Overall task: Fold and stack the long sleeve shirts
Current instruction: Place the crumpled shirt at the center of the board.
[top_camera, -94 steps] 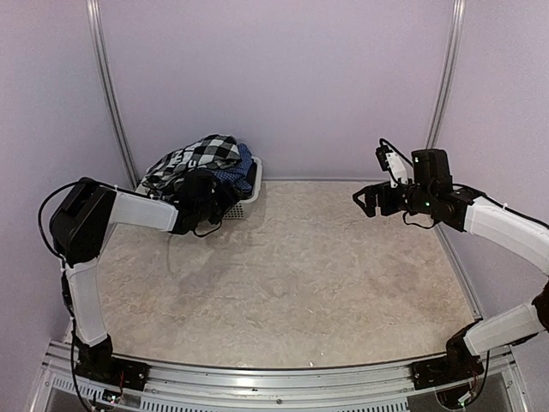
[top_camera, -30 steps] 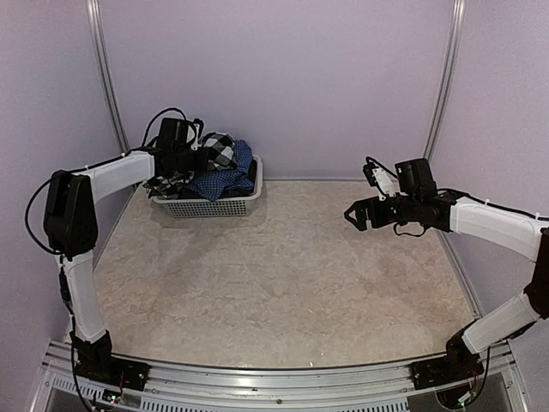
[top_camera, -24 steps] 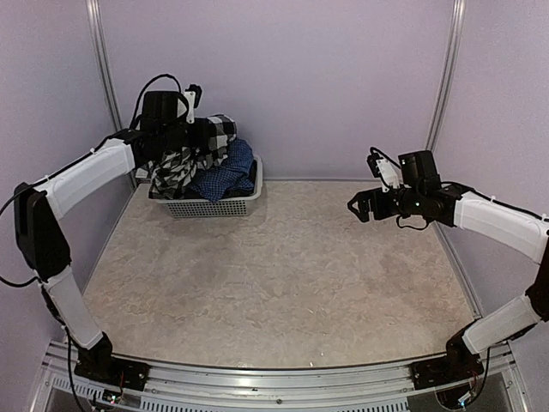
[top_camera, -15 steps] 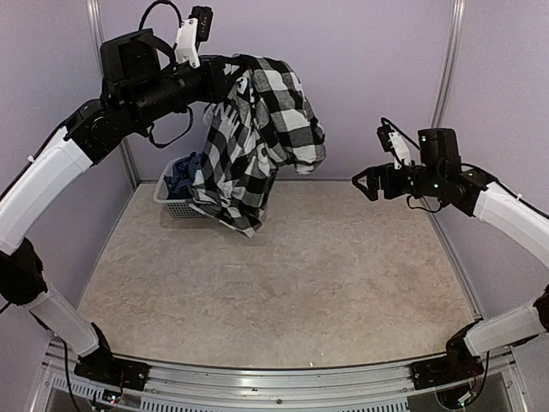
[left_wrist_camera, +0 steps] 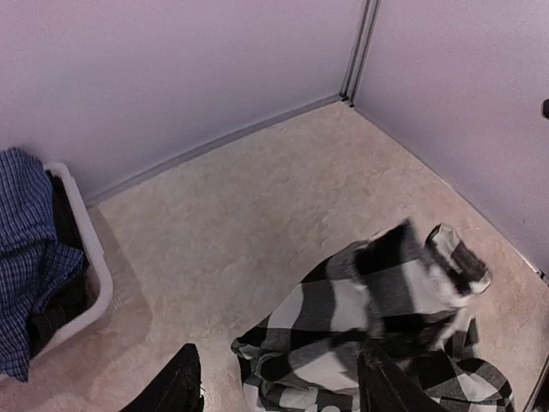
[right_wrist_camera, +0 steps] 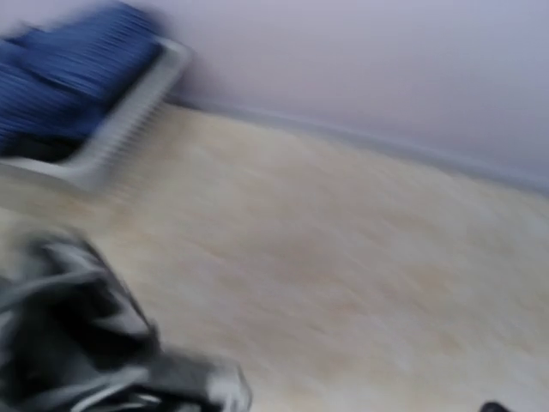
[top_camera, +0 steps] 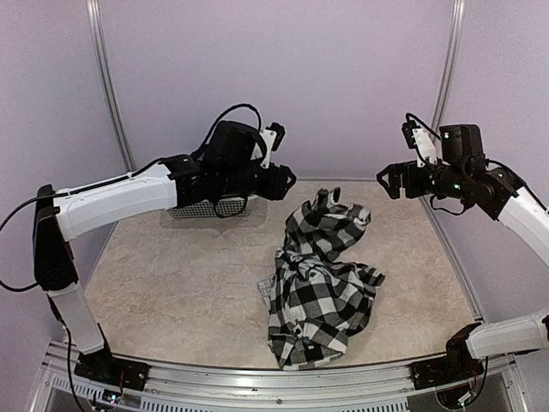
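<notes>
The black-and-white checked long sleeve shirt [top_camera: 322, 275] lies crumpled on the table, right of centre; it also shows in the left wrist view [left_wrist_camera: 386, 326] and blurred in the right wrist view [right_wrist_camera: 77, 360]. The blue fine-checked shirt [left_wrist_camera: 30, 249] sits in the white basket [left_wrist_camera: 90, 266], also blurred [right_wrist_camera: 77, 77]. My left gripper [top_camera: 286, 179] hangs open above and left of the checked shirt, its fingers [left_wrist_camera: 176, 386] apart with nothing between them. My right gripper [top_camera: 390, 180] is open in the air at the right, off the cloth.
The white mesh basket [top_camera: 202, 209] stands at the back left by the wall, mostly hidden behind my left arm. Lilac walls close the table at the back and both sides. Bare table surface [top_camera: 171, 283] lies left of the shirt.
My left arm swung the checked shirt up out of the basket and to the right, then opened; the shirt has dropped onto the table. The right gripper rose slightly, still open.
</notes>
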`<state>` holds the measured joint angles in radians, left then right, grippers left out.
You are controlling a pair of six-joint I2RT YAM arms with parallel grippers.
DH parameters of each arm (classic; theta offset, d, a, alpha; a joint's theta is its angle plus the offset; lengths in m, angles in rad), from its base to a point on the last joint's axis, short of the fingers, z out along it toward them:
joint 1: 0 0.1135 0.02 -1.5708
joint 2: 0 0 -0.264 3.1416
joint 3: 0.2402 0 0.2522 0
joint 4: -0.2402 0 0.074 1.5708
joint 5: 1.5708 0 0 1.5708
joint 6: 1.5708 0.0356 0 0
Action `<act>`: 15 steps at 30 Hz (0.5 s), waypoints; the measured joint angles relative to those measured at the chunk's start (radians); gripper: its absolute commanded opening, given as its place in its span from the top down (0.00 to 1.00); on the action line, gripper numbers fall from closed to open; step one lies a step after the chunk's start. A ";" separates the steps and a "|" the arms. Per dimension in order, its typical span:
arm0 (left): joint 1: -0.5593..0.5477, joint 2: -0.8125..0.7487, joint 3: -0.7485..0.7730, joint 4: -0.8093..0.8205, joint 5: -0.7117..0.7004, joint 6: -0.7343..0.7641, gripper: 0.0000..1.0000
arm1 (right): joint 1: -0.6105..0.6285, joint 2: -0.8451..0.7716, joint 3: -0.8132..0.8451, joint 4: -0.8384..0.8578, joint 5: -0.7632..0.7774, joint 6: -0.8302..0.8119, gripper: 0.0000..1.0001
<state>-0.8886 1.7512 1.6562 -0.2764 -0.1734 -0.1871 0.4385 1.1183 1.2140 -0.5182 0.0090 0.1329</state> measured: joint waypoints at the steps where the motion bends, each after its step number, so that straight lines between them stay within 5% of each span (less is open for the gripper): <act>1: 0.000 0.034 -0.021 -0.004 -0.008 -0.004 0.27 | 0.000 0.006 0.000 -0.017 0.040 0.005 0.01; 5: 0.000 0.085 -0.169 0.015 -0.019 -0.024 0.06 | 0.000 0.039 -0.006 -0.061 0.157 0.020 0.00; 11: -0.040 -0.068 -0.475 0.105 0.145 -0.040 0.06 | 0.000 0.053 -0.077 -0.066 0.122 0.030 0.00; 15: -0.224 -0.142 -0.534 0.133 0.200 0.031 0.09 | 0.000 0.062 -0.131 -0.060 0.072 0.043 0.00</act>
<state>-1.1130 1.6093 1.1221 -0.1432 0.0265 -0.1558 0.4385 1.1801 1.0832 -0.5781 0.0814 0.1757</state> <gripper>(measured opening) 0.936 0.995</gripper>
